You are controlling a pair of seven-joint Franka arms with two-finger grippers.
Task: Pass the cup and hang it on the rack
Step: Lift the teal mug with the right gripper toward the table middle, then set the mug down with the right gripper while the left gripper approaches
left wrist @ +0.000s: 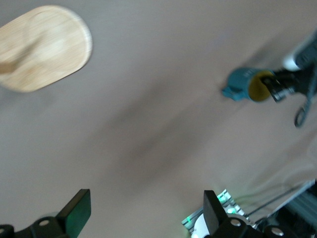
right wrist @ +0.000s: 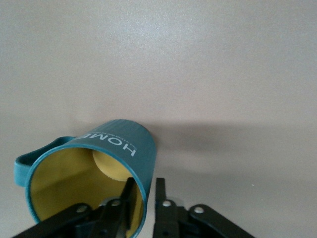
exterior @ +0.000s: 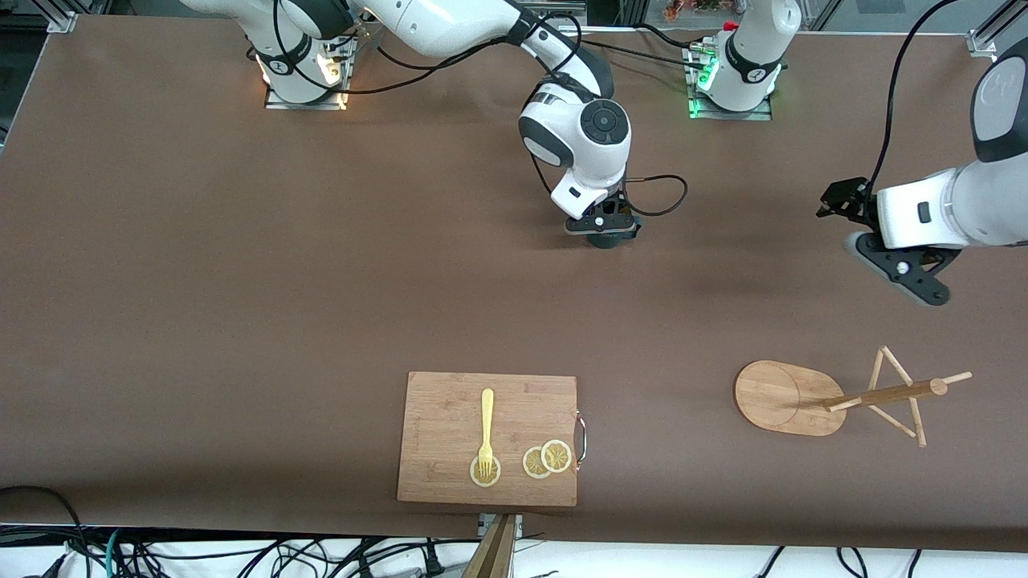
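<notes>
The right gripper [exterior: 604, 233] is down at the middle of the table [exterior: 241, 281], well in from every edge, and the cup [right wrist: 89, 173] stands upright beneath it. In the right wrist view one finger [right wrist: 124, 198] sits inside the yellowish mouth and the other outside the teal wall, the rim between them. The jaws stand only slightly apart around that wall, and whether they truly pinch it cannot be told. The cup's handle points away from the fingers.

Over at the left arm's end, the left gripper [exterior: 899, 269] hangs above bare tabletop with its fingers spread wide and nothing between them. Its wrist view catches the cup [left wrist: 245, 85] farther off, with the right gripper at its mouth.

The rack [exterior: 835, 397] stands near the table's front edge toward the left arm's end, its pegs bare. A cutting board [exterior: 450, 401] rests at the middle of the front edge, carrying a yellow fork [exterior: 486, 433] and lemon slices [exterior: 548, 459].
</notes>
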